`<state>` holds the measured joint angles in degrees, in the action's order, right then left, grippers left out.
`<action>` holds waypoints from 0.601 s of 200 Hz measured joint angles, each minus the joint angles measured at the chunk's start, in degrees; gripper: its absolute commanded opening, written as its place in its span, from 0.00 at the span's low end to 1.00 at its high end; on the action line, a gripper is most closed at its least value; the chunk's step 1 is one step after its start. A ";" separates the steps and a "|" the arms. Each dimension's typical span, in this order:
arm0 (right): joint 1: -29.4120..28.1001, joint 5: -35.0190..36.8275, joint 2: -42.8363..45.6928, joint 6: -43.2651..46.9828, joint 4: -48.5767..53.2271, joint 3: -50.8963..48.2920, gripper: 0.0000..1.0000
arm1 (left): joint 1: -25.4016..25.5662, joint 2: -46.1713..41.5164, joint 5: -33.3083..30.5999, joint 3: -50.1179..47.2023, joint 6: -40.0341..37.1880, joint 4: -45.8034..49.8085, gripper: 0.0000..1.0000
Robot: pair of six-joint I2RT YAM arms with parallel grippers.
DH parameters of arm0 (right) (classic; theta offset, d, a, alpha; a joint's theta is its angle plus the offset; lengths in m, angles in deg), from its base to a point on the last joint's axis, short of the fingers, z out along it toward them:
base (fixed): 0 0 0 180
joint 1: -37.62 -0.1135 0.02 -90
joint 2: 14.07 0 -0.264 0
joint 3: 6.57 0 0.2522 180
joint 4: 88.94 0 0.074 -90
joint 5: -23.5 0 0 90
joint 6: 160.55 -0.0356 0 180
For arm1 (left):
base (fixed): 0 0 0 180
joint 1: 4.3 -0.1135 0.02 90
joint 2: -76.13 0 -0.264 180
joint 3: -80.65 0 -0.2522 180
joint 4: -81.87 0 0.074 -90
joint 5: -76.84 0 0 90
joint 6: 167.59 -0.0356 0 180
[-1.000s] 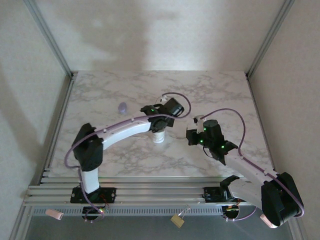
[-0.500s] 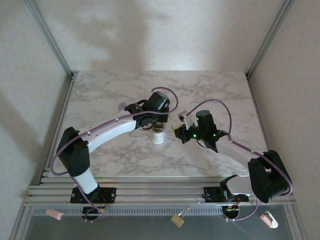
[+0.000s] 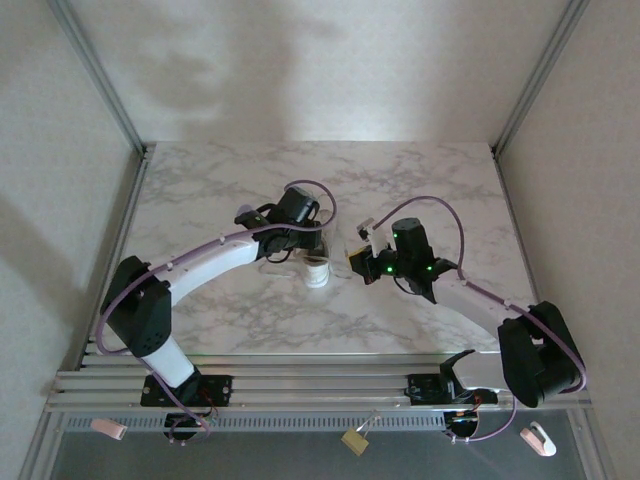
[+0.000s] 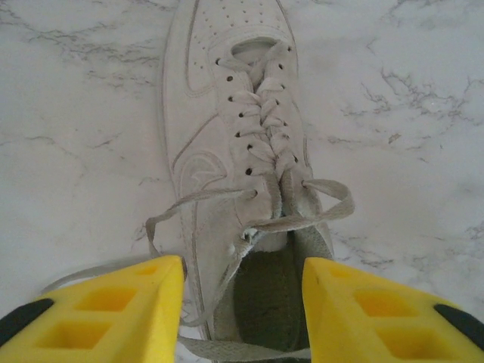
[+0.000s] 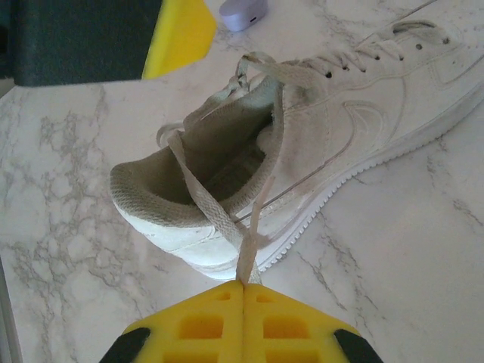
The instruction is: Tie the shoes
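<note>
The white sneaker (image 4: pixel 242 136) lies on the marble table, toe pointing away in the left wrist view. Its loose laces (image 4: pixel 302 215) cross over the dark grey opening. My left gripper (image 4: pixel 242 302) hovers open above the heel opening, one yellow finger on each side and nothing pinched. My right gripper (image 5: pixel 243 286) is shut on two lace strands (image 5: pixel 204 200) that run taut from the shoe (image 5: pixel 355 113) over its heel collar to the fingertips. From above, the shoe (image 3: pixel 317 270) sits mid-table between the left gripper (image 3: pixel 315 245) and the right gripper (image 3: pixel 355 258).
A small round purple object (image 5: pixel 242 11) sits on the table beyond the shoe. One yellow finger of the left gripper (image 5: pixel 181 34) hangs over the shoe in the right wrist view. Metal frame rails (image 3: pixel 300 380) line the table's near edge, with walls on the other sides.
My left gripper has opened and its arm has swung back to the left over the shoe. My right gripper moved in beside the shoe's heel and stayed shut on the laces.
</note>
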<state>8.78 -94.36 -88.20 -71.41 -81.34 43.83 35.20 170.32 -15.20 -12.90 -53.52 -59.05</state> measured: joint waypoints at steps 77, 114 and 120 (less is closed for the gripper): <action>0.00 0.81 0.44 -0.87 0.00 -0.02 0.00 | -2.67 0.04 7.96 -2.47 -0.59 -3.78 0.48; 0.00 0.79 0.44 -1.44 -0.02 -0.07 0.00 | -3.28 0.94 10.69 -3.48 -1.18 -4.94 0.46; 0.00 0.79 0.44 -1.46 -0.04 -0.11 0.00 | -3.41 1.14 11.13 -3.50 -1.25 -5.01 0.46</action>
<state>8.78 -93.57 -87.76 -72.88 -81.38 43.73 31.79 171.46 -4.08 -16.40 -54.76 -64.06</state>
